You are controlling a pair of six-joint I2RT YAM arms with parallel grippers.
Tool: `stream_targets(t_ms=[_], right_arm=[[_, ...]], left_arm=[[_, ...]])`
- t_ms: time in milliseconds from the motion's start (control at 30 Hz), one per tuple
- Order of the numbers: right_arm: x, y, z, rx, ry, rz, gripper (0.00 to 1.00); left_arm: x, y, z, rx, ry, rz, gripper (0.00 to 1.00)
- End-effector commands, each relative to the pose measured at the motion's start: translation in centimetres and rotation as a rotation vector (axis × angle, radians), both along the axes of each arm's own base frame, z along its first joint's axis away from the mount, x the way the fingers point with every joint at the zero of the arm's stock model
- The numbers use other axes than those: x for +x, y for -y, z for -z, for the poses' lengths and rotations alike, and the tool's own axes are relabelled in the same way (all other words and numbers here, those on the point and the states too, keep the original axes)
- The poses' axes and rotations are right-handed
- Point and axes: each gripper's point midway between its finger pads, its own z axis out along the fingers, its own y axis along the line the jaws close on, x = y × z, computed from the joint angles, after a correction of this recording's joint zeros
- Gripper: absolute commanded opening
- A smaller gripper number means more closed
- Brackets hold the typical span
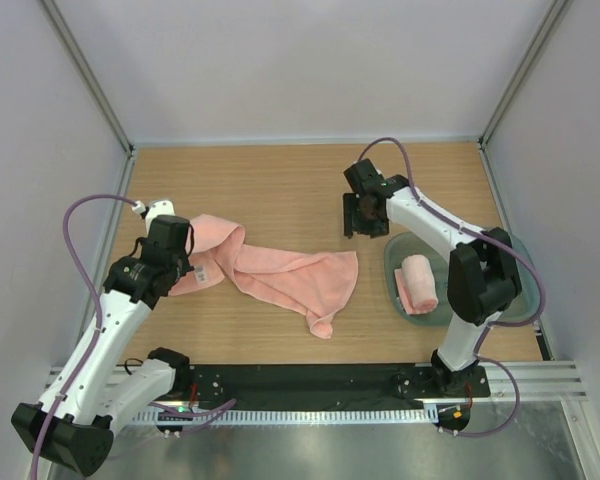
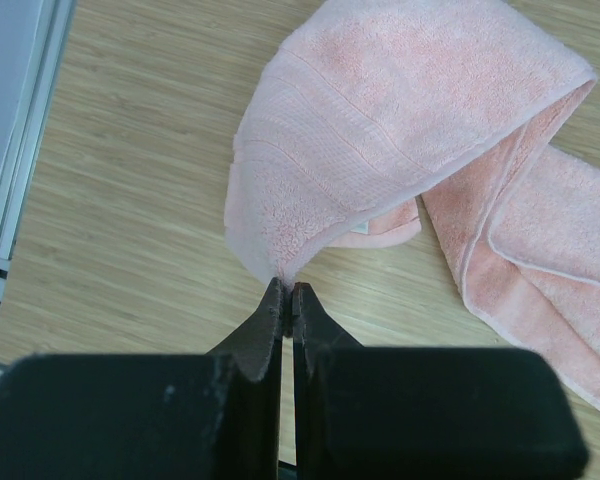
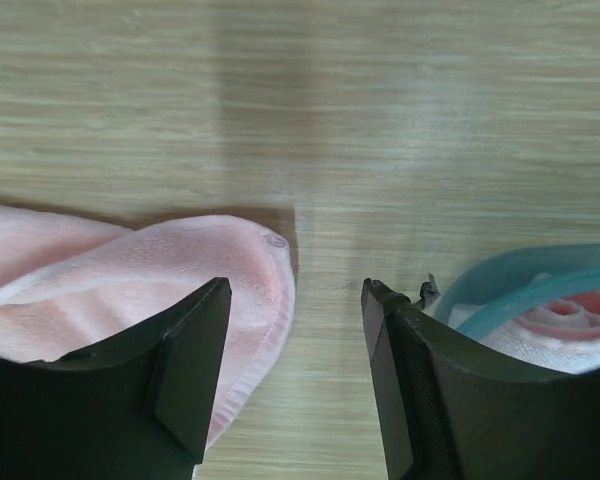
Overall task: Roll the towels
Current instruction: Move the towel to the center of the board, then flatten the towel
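On the counter (image 1: 280, 190): a pale wood-grain surface is seen, closed in by white walls on three sides. Both towels and a tray are carried on it.
Long towel (image 1: 280, 272): a salmon-pink terry cloth is laid unrolled and rumpled from the left side to the middle of the counter. Its left end is folded back over itself, and its right end is bunched into a drooping corner toward the near edge. Woven bands of the same pink are seen across the folded end in the left wrist view.
Tray (image 1: 390, 268): a translucent teal-grey plastic dish is set on the right side of the counter, partly hidden by the right arm.
Rolled towel (image 1: 418, 283): a smaller pink cloth with a whitish end is found already rolled and lying inside the tray, well apart from the long towel.
Right gripper (image 1: 361, 216): it is held above bare counter between the long towel's right end and the tray. Its fingers (image 3: 195, 345) are spread wide and nothing is gripped.
Left gripper (image 2: 288, 290): its fingers are pressed together, and a corner of the long towel's folded end is drawn to a point and pinched at the tips.
Tag (image 1: 202, 270): a small white label is sewn at the towel's left end. Any writing on it is too small to be read.
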Motion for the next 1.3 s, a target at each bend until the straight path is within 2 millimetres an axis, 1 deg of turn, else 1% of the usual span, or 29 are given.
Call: stream_targets(t_ms=[0, 67, 100, 233, 300, 433, 533, 633, 667, 733, 767, 833, 867, 933, 967, 1000, 1067, 1100, 1133, 1167, 1200, 1233, 1267], right_arm=[[-1.2, -0.3, 2.4, -0.008, -0.074, -0.059, 0.61], [-1.3, -0.4, 3.4, -0.013, -0.096, -0.066, 0.60], [-1.4, -0.4, 4.2, -0.020, -0.117, -0.069, 0.59], [-1.5, -0.8, 5.7, -0.009, -0.152, -0.080, 0.57], [-1.4, -1.1, 6.2, 0.002, -0.158, -0.085, 0.55], [-1.5, -1.1, 7.4, -0.005, -0.181, -0.084, 0.51], [-1.6, -1.1, 7.8, -0.003, -0.189, -0.082, 0.46], [-1.6, -1.2, 8.1, 0.006, -0.195, -0.087, 0.36], [-1.7, -1.4, 8.1, 0.010, -0.196, -0.090, 0.31], [-1.6, -1.4, 8.2, 0.015, -0.197, -0.092, 0.22], [-1.6, -1.4, 8.1, 0.018, -0.196, -0.091, 0.14], [-1.5, -1.4, 7.9, 0.023, -0.193, -0.089, 0.02], [-1.4, -1.4, 7.7, 0.029, -0.193, -0.089, 0.01], [-0.7, -1.7, 6.5, 0.049, -0.163, -0.085, 0.01], [-0.6, -1.6, 5.8, 0.054, -0.158, -0.080, 0.01], [0.5, -2.0, 4.2, 0.077, -0.119, -0.077, 0.01], [2.0, -1.8, 2.3, 0.110, -0.083, -0.052, 0.01], [3.4, -2.8, 0.2, 0.165, -0.054, -0.060, 0.01], [4.6, -2.3, -1.1, 0.190, -0.035, -0.039, 0.01], [5.2, -2.1, -2.3, 0.203, -0.032, -0.028, 0.01], [7.7, -2.6, -6.2, 0.253, 0.054, -0.030, 0.01], [9.0, -2.5, -6.6, 0.260, 0.055, -0.016, 0.01], [9.7, -1.4, -7.5, 0.262, 0.038, 0.012, 0.01]], left_arm=[[0.6, -0.4, -1.1, 0.006, 0.042, -0.026, 0.00], [0.6, -0.4, -1.1, 0.006, 0.041, -0.026, 0.00], [0.6, -0.4, -1.1, 0.006, 0.041, -0.026, 0.00], [0.6, -0.4, -1.1, 0.007, 0.040, -0.028, 0.00], [0.6, -0.4, -1.0, 0.009, 0.035, -0.027, 0.00], [0.6, -0.5, -1.0, 0.011, 0.034, -0.028, 0.00], [0.6, -0.5, -0.9, 0.011, 0.032, -0.029, 0.00], [0.6, -0.5, -0.9, 0.012, 0.030, -0.028, 0.00], [0.6, -0.5, -0.8, 0.013, 0.027, -0.028, 0.00], [0.7, -0.4, -0.9, 0.013, 0.028, -0.028, 0.00], [0.6, -0.5, -0.8, 0.013, 0.028, -0.028, 0.00], [0.7, -0.5, -0.8, 0.015, 0.023, -0.030, 0.00], [0.8, -0.5, -0.7, 0.015, 0.023, -0.032, 0.00], [0.9, -0.3, -0.6, 0.015, 0.011, -0.023, 0.00], [1.0, -0.2, -0.9, 0.012, 0.014, -0.020, 0.00], [1.3, 0.0, -1.0, 0.010, 0.015, -0.013, 0.00], [2.1, 0.6, -1.1, 0.001, -0.002, 0.009, 0.00], [3.0, 0.8, -2.9, -0.006, 0.033, 0.015, 0.00], [4.0, 1.1, -2.9, 0.001, 0.010, 0.027, 0.00], [5.0, 1.2, -3.9, 0.001, 0.029, 0.030, 0.00], [6.3, 1.3, -6.7, 0.005, 0.079, 0.044, 0.00], [7.5, 0.8, -8.0, 0.008, 0.094, 0.029, 0.00], [8.9, 0.8, -8.0, 0.020, 0.060, 0.028, 0.00]])
